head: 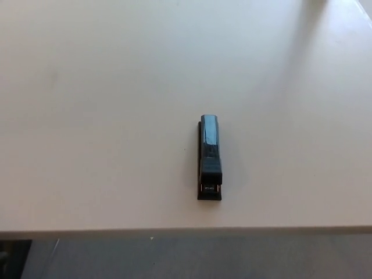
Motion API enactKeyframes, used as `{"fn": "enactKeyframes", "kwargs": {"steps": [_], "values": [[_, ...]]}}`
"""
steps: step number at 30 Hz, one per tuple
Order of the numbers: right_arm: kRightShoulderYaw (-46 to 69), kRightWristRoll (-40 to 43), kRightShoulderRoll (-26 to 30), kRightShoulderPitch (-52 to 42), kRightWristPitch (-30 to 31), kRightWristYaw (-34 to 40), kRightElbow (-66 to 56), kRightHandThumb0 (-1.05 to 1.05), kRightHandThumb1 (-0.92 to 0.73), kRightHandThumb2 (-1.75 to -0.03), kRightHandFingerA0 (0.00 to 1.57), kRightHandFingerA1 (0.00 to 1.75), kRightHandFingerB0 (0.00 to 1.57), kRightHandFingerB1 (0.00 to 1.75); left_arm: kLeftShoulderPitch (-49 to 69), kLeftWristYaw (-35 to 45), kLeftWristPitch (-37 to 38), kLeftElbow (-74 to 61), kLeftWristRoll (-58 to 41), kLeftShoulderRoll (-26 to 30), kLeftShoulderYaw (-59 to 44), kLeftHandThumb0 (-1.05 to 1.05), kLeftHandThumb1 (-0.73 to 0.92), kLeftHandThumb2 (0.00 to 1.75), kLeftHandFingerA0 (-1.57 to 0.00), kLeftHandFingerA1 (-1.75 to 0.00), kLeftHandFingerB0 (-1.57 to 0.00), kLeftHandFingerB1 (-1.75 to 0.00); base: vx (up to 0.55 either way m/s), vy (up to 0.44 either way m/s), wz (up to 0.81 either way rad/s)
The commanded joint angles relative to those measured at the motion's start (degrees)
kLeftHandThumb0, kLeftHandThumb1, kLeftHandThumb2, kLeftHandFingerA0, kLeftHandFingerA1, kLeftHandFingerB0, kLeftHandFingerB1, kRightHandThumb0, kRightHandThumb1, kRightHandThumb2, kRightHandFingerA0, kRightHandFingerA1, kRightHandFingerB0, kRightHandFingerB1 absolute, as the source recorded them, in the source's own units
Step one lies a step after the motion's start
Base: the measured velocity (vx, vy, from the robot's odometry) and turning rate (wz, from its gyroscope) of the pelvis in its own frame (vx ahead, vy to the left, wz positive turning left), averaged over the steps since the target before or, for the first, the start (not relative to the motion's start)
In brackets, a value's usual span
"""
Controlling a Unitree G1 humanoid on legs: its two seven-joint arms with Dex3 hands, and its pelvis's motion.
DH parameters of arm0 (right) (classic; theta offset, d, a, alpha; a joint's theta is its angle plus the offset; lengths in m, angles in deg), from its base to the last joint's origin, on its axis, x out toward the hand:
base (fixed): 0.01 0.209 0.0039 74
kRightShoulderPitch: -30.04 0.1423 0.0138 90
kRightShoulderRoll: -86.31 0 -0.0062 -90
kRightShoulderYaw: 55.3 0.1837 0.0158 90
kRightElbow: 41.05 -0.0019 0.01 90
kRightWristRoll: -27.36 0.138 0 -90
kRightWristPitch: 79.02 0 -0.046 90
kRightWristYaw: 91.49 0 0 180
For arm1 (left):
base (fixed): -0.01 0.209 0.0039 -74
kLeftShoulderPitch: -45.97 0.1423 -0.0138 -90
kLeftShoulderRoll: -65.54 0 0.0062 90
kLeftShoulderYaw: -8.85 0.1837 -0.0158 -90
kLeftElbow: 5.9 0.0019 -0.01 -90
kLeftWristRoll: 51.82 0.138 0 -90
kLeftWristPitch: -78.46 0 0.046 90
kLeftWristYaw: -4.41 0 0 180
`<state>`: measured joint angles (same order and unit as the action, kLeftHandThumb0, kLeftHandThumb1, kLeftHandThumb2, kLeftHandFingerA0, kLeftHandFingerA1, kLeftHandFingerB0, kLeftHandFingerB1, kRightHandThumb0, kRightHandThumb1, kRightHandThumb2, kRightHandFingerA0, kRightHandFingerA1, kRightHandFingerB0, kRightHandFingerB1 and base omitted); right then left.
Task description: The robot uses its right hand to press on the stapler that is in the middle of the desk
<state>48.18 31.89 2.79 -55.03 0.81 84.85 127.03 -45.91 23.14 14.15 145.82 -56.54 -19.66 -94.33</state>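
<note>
Pale and smooth, the desk fills almost the whole head view. It is a light cream colour, and its top looks flat and plain. A soft grey shadow falls across its far right corner, and a brighter strip of light runs along the right side. The near edge of the desk goes straight across the bottom of the picture.

Below that edge is the floor. It is grey and looks dull. In the bottom left corner there is a small dark patch, but it is too dim to tell what it is.

On the desk lies the stapler. It is black and shiny, and some light gleams on its top. It sits a little right of the middle of the desk, near the front edge but not touching it. It lies flat, with one short end pointing at the robot and the other end pointing away. The near end shows a small metal part. Nothing is touching the stapler.

Neither of the robot's hands shows in the picture, so I cannot tell whether their fingers are spread out or curled up.
</note>
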Motion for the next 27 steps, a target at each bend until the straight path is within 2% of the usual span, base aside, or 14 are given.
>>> {"fn": "enactKeyframes", "kwargs": {"steps": [1, 2, 3, 4, 5, 7, 10, 11, 12, 13, 14, 16, 20, 27], "values": [[-3.6, -4.3, -1.1, 0.3, 5.2, -0.7, 0.0, -0.19, -0.86, -0.66, 0.82, 0.98, 0.53, 0.41, 0.7, -0.6, 0.0, -0.2, -0.1, 0.9, -0.3, -0.7, 0.9, 0.67, -0.16, -0.43, -0.12, -0.4, 0.0, 0.0, 0.0], [-5.0, -5.3, -1.3, 0.9, 5.8, -1.3, -0.1, -0.17, -0.88, -0.66, 0.8, 0.98, 0.52, 0.66, 0.6, -0.7, -0.1, -0.4, 0.0, 1.0, -0.3, -0.74, 0.65, 1.05, -0.14, -0.53, -0.05, -0.48, 0.0, 0.0, 0.0], [-5.7, -5.8, -1.3, 1.3, 6.2, -1.4, -0.1, -0.19, -0.86, -0.65, 0.82, 0.97, 0.54, 0.61, 0.6, -1.5, -0.2, -0.4, 0.4, 1.0, 0.0, -0.37, 0.6, 1.16, -0.05, -0.51, -0.03, -0.51, 0.0, 0.0, 0.0], [-6.2, -5.7, -1.5, 1.9, 6.7, -1.8, -0.2, -0.21, -0.87, -0.66, 0.82, 0.95, 0.55, 0.55, 0.7, -1.5, -0.1, -0.4, 0.5, 1.1, 0.0, -0.37, 0.61, 1.16, -0.05, -0.51, -0.03, -0.51, 0.0, 0.0, 0.0], [-7.3, -6.4, -1.2, 2.8, 7.0, -3.2, -0.3, -0.17, -0.81, -0.64, 0.82, 0.99, 0.56, 0.54, 0.2, -1.1, -0.3, -0.1, 0.3, 1.2, -0.1, -0.75, 0.64, 1.04, -0.13, -0.52, -0.01, -0.46, 0.0, 0.0, 0.0], [-7.4, -5.8, -1.2, 3.8, 7.2, -4.5, -0.4, -0.15, -0.8, -0.63, 0.79, 0.95, 0.51, 0.44, -0.2, -0.8, -0.3, -0.1, -0.2, 1.1, -0.4, -0.69, 0.65, 1.08, -0.06, -0.5, -0.02, -0.45, 0.0, 0.0, 0.0], [-5.8, -4.3, -1.2, 4.4, 8.1, -5.9, -0.4, -0.23, -0.84, -0.65, 0.84, 0.83, 0.45, 0.39, -0.1, -0.5, -0.8, -0.4, -0.5, 1.0, -0.6, -0.75, 0.64, 1.04, -0.1, -0.51, -0.03, -0.46, 0.0, 0.0, 0.0], [-2.5, -0.8, -1.2, 4.6, 10.4, -11.3, -0.3, -0.34, -0.92, -0.68, 0.59, 0.54, 0.14, 0.28, -0.1, -0.5, -0.9, -0.5, -0.4, 1.0, -0.6, -0.76, 0.65, 1.05, -0.08, -0.5, -0.03, -0.46, 0.0, 0.0, 0.0], [-0.9, 0.6, -1.0, 4.4, 11.1, -14.4, -0.2, -0.42, -0.88, -0.66, 0.37, 0.4, 0.06, 0.24, 0.0, -0.4, -1.0, -0.7, -0.5, 1.0, -0.6, -0.79, 0.66, 1.03, -0.1, -0.51, -0.02, -0.45, 0.0, 0.0, 0.0], [-1.0, 0.0, -0.9, 4.1, 10.8, -16.1, -0.2, -0.46, -0.83, -0.66, 0.18, 0.33, 0.03, 0.18, -0.3, -0.5, -0.8, -0.7, -0.3, 1.1, -0.5, -0.36, 0.62, 1.17, -0.05, -0.51, -0.03, -0.51, 0.0, 0.0, 0.0], [-1.5, -0.9, -0.6, 3.7, 10.8, -18.1, -0.2, -0.7, -0.69, -0.97, 0.0, 0.2, 0.0, 0.16, -0.2, -0.8, -0.8, -0.8, -0.1, 1.1, -0.4, -0.37, 0.6, 1.16, -0.05, -0.52, -0.03, -0.51, 0.0, 0.0, 0.0], [-1.9, -1.7, -0.4, 3.8, 13.0, -17.9, 0.0, -0.8, -0.77, -1.05, 0.0, 0.16, 0.0, 0.12, -0.2, -1.4, -0.9, -0.9, 0.3, 1.2, -0.1, -0.37, 0.61, 1.16, -0.05, -0.51, -0.04, -0.51, 0.0, 0.0, 0.0], [-0.7, -1.6, -0.6, 3.9, 13.8, -17.8, 0.0, -0.87, -0.8, -1.09, 0.0, 0.09, 0.0, 0.07, -0.9, -1.3, -0.9, -0.4, 0.2, 1.4, -0.3, -0.37, 0.61, 1.16, -0.05, -0.51, -0.03, -0.51, 0.0, 0.0, 0.0], [0.3, -2.1, -0.7, 3.6, 13.2, -18.0, -0.3, -0.86, -0.8, -1.09, 0.0, 0.09, 0.0, 0.08, -1.6, -1.8, -0.4, 0.2, 0.7, 1.6, 0.2, -0.36, 0.61, 1.17, -0.06, -0.51, -0.04, -0.51, 0.0, 0.0, 0.0]]}}
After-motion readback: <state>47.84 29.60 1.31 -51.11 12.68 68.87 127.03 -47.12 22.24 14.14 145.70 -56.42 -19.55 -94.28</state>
